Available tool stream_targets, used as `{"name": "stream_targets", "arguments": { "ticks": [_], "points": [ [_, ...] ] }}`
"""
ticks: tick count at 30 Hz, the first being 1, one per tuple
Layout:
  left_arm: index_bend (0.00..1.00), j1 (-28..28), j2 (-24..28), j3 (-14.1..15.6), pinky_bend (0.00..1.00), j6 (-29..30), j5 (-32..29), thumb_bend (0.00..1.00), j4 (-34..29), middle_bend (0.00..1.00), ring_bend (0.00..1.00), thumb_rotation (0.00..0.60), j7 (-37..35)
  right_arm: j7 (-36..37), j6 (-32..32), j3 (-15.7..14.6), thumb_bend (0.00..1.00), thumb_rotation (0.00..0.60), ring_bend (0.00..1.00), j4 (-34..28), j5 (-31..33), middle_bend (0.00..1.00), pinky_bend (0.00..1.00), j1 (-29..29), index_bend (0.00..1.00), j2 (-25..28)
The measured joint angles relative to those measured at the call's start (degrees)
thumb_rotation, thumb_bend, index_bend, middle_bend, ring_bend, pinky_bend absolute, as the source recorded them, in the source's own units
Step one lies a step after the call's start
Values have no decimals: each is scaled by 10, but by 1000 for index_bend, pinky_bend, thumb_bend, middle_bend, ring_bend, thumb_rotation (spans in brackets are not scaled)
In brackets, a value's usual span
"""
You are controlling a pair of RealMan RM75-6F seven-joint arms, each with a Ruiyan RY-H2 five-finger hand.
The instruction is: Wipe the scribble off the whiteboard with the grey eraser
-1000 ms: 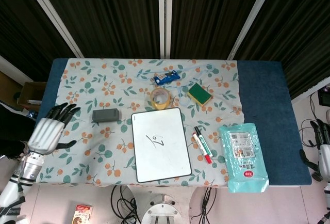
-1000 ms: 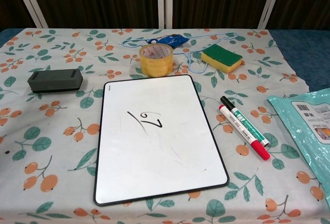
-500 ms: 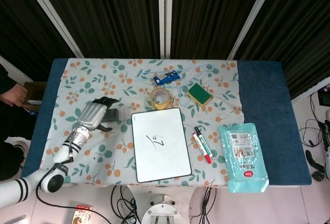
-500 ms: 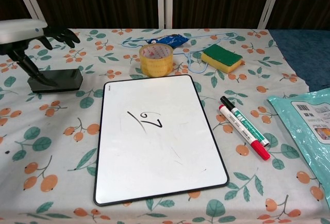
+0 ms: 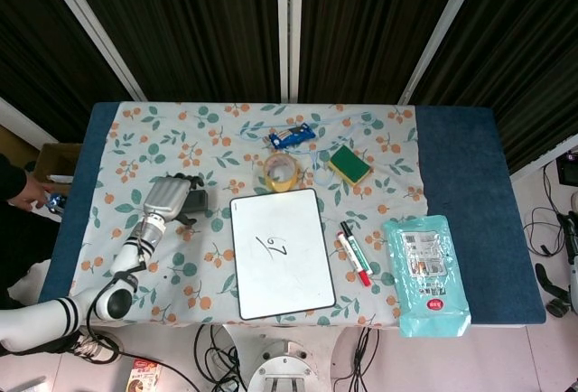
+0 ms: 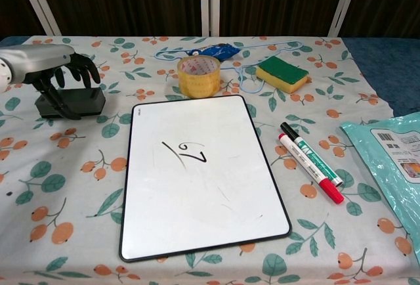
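The grey eraser (image 6: pixel 80 101) lies on the floral cloth left of the whiteboard (image 6: pixel 216 193). My left hand (image 6: pixel 49 62) is down over it, fingers curled behind its far side and thumb against its near face, and it is closing on the eraser where it lies. In the head view the left hand (image 5: pixel 166 197) covers most of the eraser (image 5: pixel 195 202). The whiteboard (image 5: pixel 289 275) bears a small black scribble (image 6: pixel 184 152) near its middle. Only a sliver of my right hand (image 5: pixel 573 240) shows, off the table's right edge.
A yellow tape roll (image 6: pixel 198 75) stands just behind the board, with a blue packet (image 6: pixel 216 51) and a green sponge (image 6: pixel 282 73) further back. Two markers (image 6: pixel 312 160) lie right of the board. A teal pouch (image 6: pixel 394 153) fills the right side.
My left hand came in from the table's left edge, then dropped onto the eraser and began to close its fingers around it. The board and the other objects stayed put.
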Motion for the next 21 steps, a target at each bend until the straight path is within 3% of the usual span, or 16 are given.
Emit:
{"name": "stream_targets", "arguments": {
  "ticks": [21],
  "points": [
    [403, -6, -22, 8, 435, 19, 1, 114, 39, 437, 366, 600, -12, -12, -11, 2, 261, 600, 0, -5, 7, 0, 0, 4, 0, -2]
  ]
}}
